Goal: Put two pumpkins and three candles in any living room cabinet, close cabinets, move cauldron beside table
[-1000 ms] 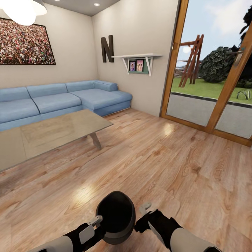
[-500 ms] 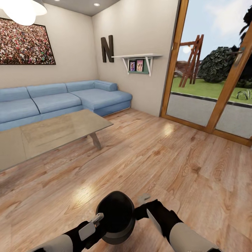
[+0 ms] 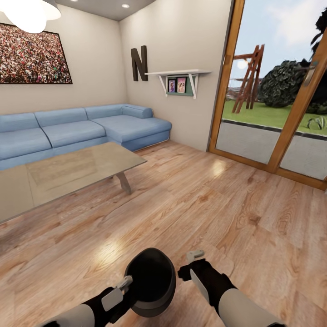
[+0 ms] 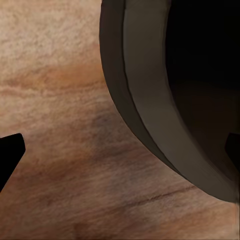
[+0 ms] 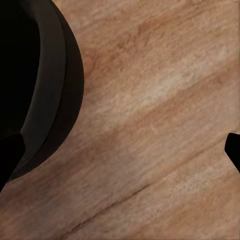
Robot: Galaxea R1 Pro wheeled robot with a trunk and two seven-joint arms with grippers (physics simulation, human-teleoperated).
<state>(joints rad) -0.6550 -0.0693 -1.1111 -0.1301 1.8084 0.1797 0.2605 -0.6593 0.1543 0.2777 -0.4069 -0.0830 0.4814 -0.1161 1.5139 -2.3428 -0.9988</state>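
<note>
Both grippers flank the cauldron (image 3: pixel 152 281) over wooden floor (image 3: pixel 227 213)

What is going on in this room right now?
A two-armed robot has a black cauldron on the wooden floor between its grippers. The left gripper is at its rim, and the right gripper is open beside it. A glass coffee table and a blue sofa stand further off.

Head view: high, facing forward and down across the floor (image 3: pixel 204 204).
Wrist views: very near, facing the floor.
Shared: cauldron (image 3: pixel 152 281) rim and floor.
</note>
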